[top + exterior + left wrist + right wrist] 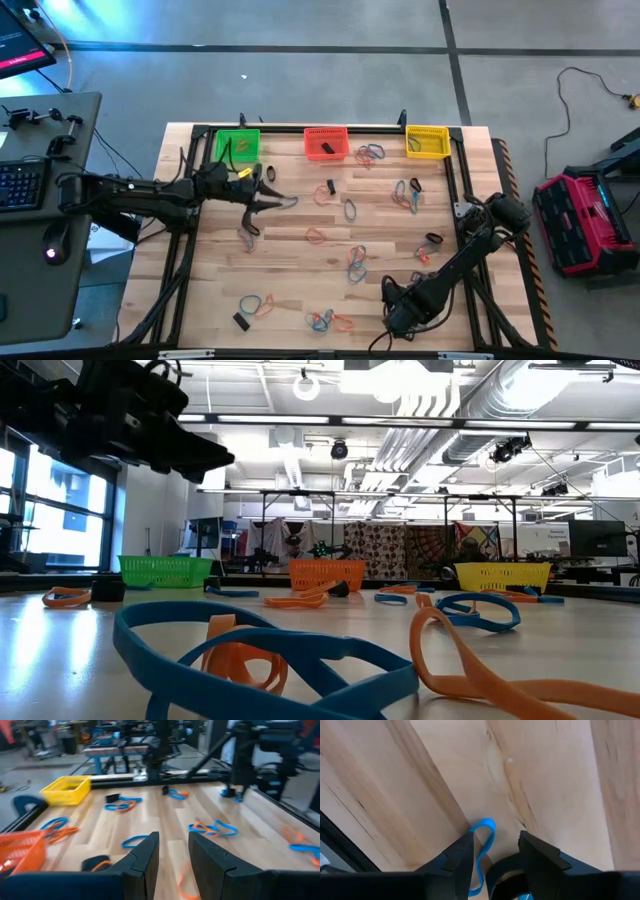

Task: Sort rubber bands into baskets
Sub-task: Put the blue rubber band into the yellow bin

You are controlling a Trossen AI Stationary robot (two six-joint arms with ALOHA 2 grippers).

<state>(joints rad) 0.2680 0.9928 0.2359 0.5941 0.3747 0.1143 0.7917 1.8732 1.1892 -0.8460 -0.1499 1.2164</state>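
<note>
Several rubber bands (355, 260), orange, blue and black, lie scattered flat on the wooden table (300, 270). The green (237, 146), red-orange (326, 142) and yellow (427, 141) baskets stand in a row along the far edge. My left gripper (285, 197) hovers open over the left middle of the table, pointing toward the right, with nothing between its fingers (145, 855). My right gripper (392, 302) points down near the front edge, right of centre. It is open, and its fingers stand on either side of a blue rubber band (484, 837) lying on the wood. My right gripper comes at the blue band from above, pointing down. The band's looped end (487, 826) lies on the table between the two fingers. Whether a finger (462, 852) touches it I cannot tell.
Black frame rails (455, 180) run around the table top. A blue band (260, 650) and an orange one (480, 670) lie close to the front edge. A keyboard (20, 185) and a red case (590, 220) stand off the table.
</note>
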